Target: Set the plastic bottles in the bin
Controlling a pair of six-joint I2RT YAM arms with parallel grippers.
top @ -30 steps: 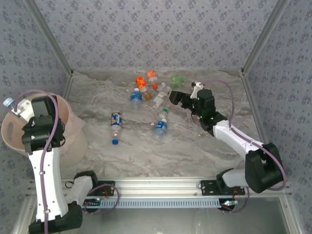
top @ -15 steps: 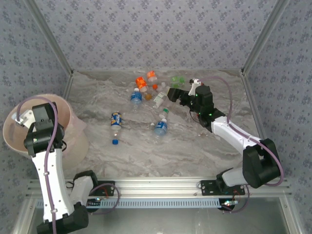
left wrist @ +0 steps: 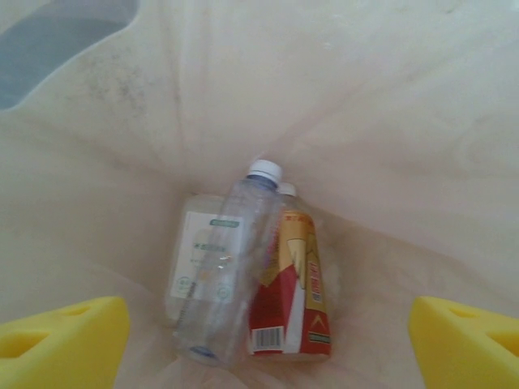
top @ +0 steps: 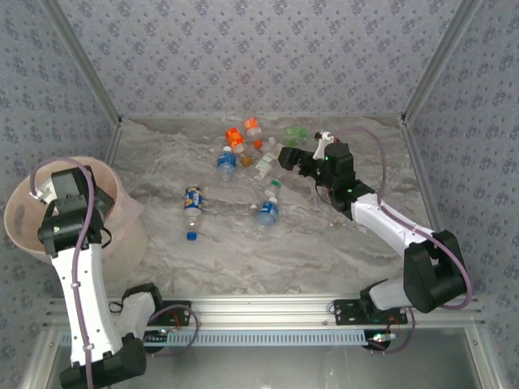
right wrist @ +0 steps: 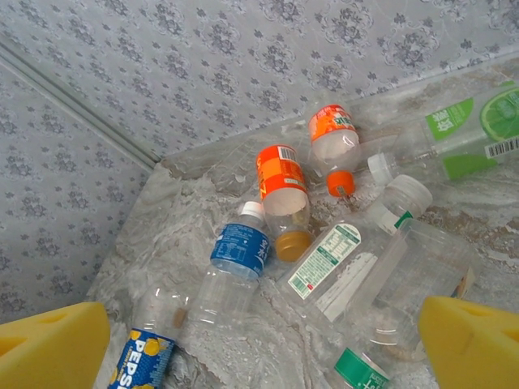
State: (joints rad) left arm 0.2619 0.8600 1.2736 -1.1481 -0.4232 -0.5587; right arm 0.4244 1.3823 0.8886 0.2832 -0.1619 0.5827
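The pale pink bin [top: 18,229] stands at the table's left edge, and my left gripper [left wrist: 263,340] hangs open above its inside. On the bin's floor lie a clear white-capped bottle [left wrist: 227,259], a red-and-gold labelled bottle [left wrist: 293,296] and a white-labelled one [left wrist: 197,243]. My right gripper [top: 288,156] [right wrist: 263,344] is open and empty over the far cluster of bottles. Below it lie two orange-labelled bottles [right wrist: 280,174] [right wrist: 332,130], a blue-labelled one [right wrist: 239,251], a white-and-green labelled one [right wrist: 332,259] and a Pepsi bottle [right wrist: 150,356].
A green-labelled bottle [right wrist: 462,121] lies at the back right of the cluster. Nearer mid-table are the Pepsi bottle [top: 192,200] and another blue-labelled bottle [top: 267,212]. Patterned walls enclose the table on three sides.
My left gripper has opened over the bin and the clear bottle it held now lies inside. The right gripper has hardly moved, still open.
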